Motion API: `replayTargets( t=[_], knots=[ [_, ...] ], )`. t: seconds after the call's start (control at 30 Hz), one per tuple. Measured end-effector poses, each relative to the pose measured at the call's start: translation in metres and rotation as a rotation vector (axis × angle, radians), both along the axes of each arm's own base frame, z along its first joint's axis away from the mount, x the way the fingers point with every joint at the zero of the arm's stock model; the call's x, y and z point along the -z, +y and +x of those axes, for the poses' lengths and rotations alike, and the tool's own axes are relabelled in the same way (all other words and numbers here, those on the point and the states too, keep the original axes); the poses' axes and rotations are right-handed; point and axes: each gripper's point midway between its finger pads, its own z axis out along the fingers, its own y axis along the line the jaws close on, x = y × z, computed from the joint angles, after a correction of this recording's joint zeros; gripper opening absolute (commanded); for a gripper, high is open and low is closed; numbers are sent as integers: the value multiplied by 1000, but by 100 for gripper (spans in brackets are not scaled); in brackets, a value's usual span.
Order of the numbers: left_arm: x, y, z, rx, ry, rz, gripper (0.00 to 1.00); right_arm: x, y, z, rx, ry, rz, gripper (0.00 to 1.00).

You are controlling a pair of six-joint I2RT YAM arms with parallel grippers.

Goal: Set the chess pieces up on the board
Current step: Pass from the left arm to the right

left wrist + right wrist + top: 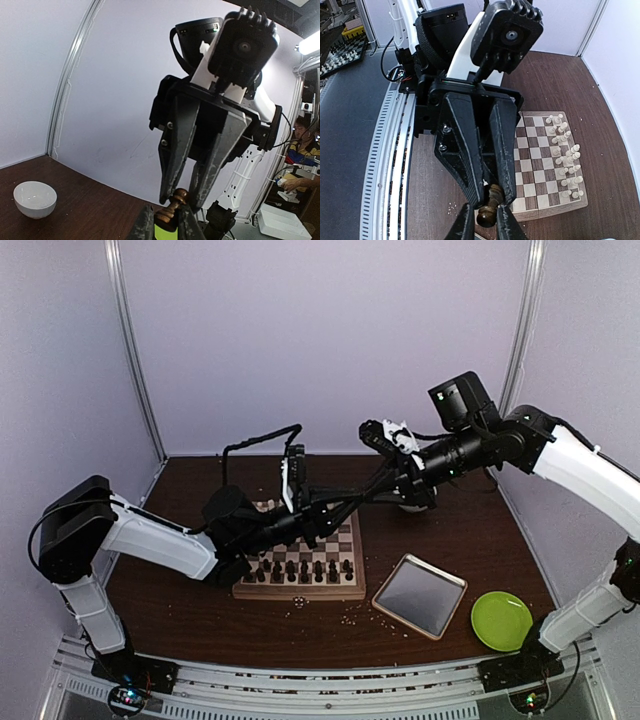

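You have no lettering, label, brand or number legible in any view; nothing here can be read

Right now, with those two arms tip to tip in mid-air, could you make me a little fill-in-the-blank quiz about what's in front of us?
1. The left gripper and the right gripper both pinch the same chess piece, whose colour is ___.
2. The metal tray lies between the board and a ___ plate.
3. The bowl on the table is ___.

Missing words: dark brown; green; white.
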Motion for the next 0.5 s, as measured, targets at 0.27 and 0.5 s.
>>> replayTargets(
  t=[0.27, 0.5],
  knots=[
    [1, 0, 2, -6, 8, 1, 50, 0, 1, 3, 15, 1, 1, 4],
    [33, 42, 25, -168, 84, 149, 83, 5, 10, 20, 39, -28, -49, 4]
  ],
)
